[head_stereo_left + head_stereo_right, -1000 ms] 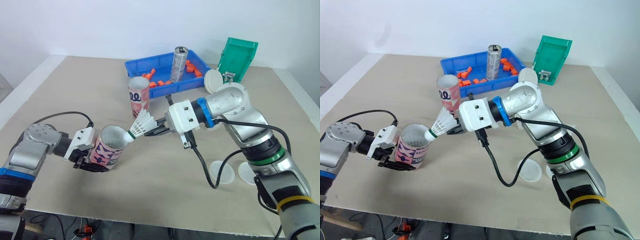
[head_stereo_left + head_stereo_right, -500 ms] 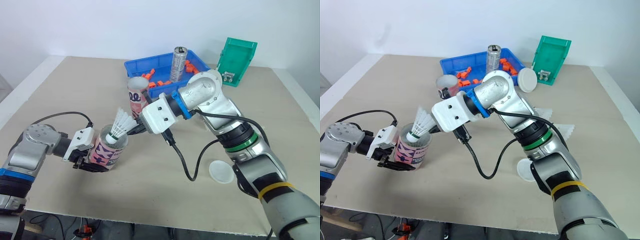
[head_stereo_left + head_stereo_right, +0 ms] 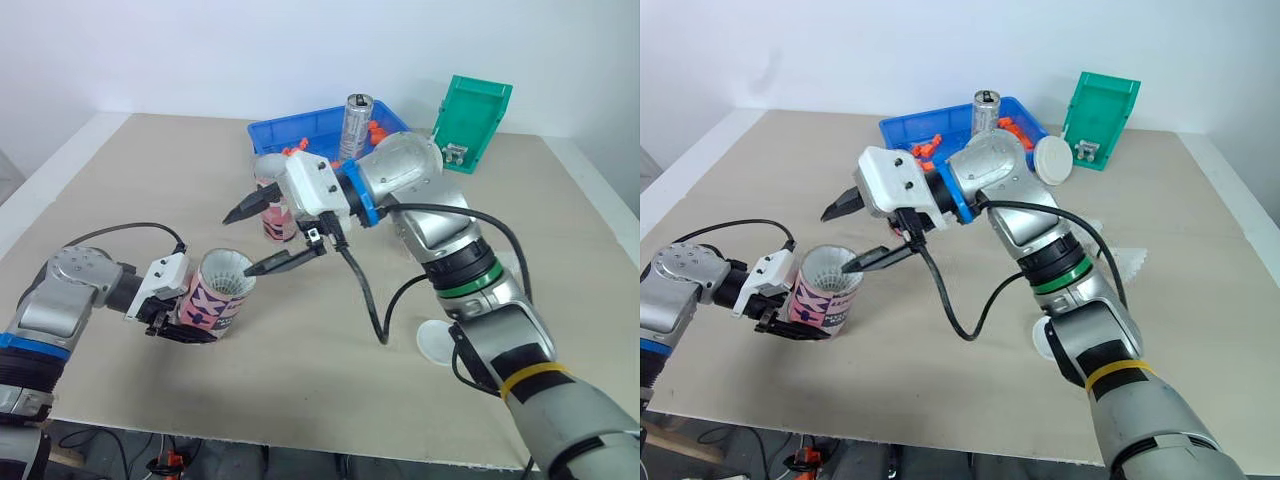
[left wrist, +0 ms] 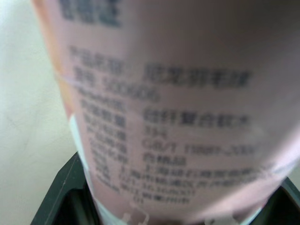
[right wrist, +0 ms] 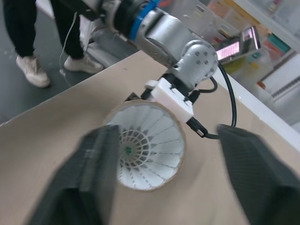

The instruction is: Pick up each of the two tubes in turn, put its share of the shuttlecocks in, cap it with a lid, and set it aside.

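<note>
While your left gripper grips the base of the pink printed cardboard tube, tilted mouth-up toward your right gripper, whose fingers hang spread and empty just over that mouth, the loose white feathered shuttlecocks seemingly lie well off to its right.

Right claw spread wide above tube with shuttlecock inside.
</note>
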